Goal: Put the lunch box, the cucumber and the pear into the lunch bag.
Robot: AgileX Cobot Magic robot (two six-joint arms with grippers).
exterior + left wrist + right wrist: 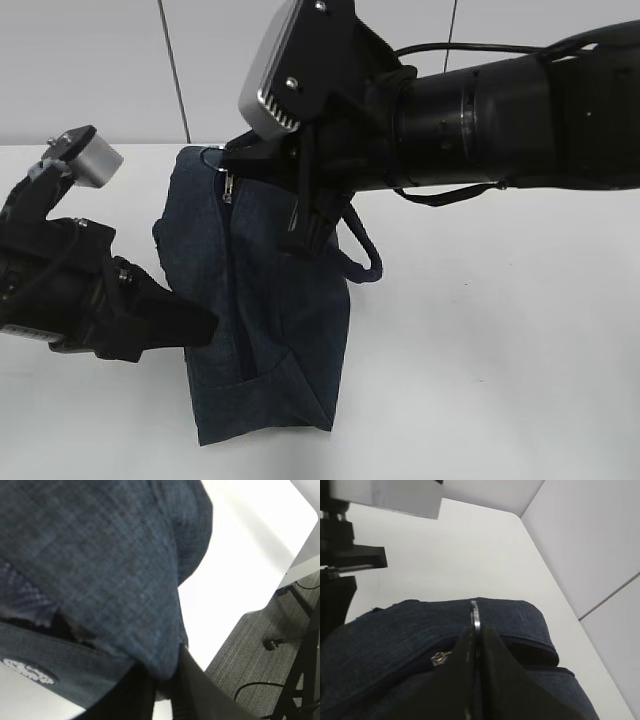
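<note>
The dark navy lunch bag (270,320) stands upright on the white table, its zipper running down the side that faces the exterior view. My right gripper (235,155) reaches in from the right at the bag's top. It is shut on the metal ring pull (475,612) just above the zipper slider (439,657). My left gripper (205,325) comes in low from the left and is shut on a fold of the bag's fabric (162,667). A small white logo (27,670) shows on the bag. The lunch box, the cucumber and the pear are out of view.
The bag's loop handle (365,260) hangs on its right side under the right arm. The table's edge and the grey floor (260,645) with a chair base show in the left wrist view. A wall rises behind the table.
</note>
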